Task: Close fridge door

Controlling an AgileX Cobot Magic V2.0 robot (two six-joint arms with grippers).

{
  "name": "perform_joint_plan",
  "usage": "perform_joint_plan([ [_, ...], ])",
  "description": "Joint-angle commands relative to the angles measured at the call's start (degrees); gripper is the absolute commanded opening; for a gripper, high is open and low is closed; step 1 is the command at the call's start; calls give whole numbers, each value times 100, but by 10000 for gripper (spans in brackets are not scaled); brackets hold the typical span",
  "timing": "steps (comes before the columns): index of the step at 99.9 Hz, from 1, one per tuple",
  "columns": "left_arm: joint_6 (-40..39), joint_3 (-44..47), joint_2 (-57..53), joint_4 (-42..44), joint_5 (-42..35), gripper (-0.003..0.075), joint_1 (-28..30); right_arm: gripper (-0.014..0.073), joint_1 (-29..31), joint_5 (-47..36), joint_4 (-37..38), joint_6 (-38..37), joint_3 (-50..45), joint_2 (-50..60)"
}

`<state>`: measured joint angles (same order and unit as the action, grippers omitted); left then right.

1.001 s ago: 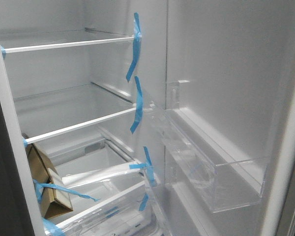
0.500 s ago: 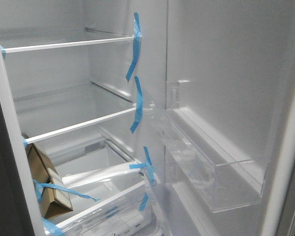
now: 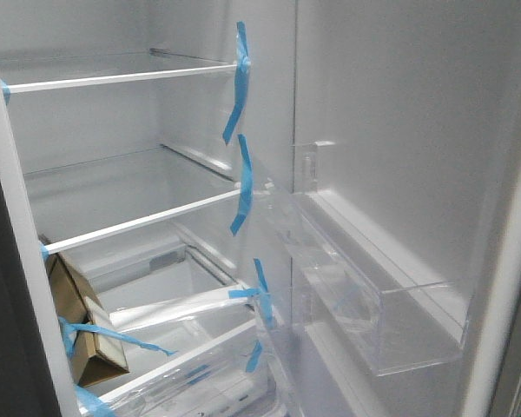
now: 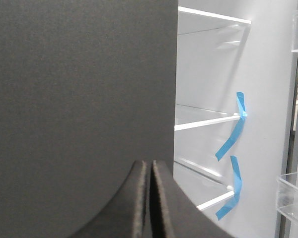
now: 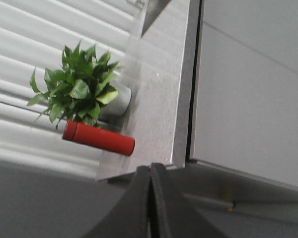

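Observation:
The fridge door [image 3: 399, 130] stands open on the right of the front view, its white inside facing me, with a clear shelf bin [image 3: 391, 321] and a pale rim [image 3: 504, 287]. Its clear bins also show in the left wrist view [image 4: 293, 198]. Neither gripper shows in the front view. My left gripper [image 4: 151, 163] is shut and empty, close in front of a flat dark grey panel [image 4: 79, 99] beside the open fridge interior [image 4: 208, 74]. My right gripper [image 5: 150, 167] is shut and empty, over a dark grey surface [image 5: 39, 198]; I cannot tell whether it touches it.
The fridge interior [image 3: 113, 122] has glass shelves with blue tape [image 3: 241, 182] and a cardboard box [image 3: 78, 330] low on the left. The right wrist view shows a counter [image 5: 154, 99] with a potted plant [image 5: 79, 89], a red cylinder [image 5: 99, 139] and a pale grey cabinet door [image 5: 253, 99].

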<state>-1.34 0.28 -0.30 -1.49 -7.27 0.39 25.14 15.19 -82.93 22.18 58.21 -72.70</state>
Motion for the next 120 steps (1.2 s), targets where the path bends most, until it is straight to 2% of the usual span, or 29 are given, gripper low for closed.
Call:
perform_joint_plan([
  [1,-11,201,-56,-23,-417,-20,-16,-73,31,286,-341,193,165,6],
  [46,-11,201,-56,-23,-417,-20,-16,-73,8,1297,-622,283,319,-339],
  [73,-11,201,-56,-23,-417,-20,-16,-73,-464,1424,-622,332,540,-482],
  [120,-11,201,-56,-23,-417,-20,-16,-73,-611,2279,-683,332,667,-571],
])
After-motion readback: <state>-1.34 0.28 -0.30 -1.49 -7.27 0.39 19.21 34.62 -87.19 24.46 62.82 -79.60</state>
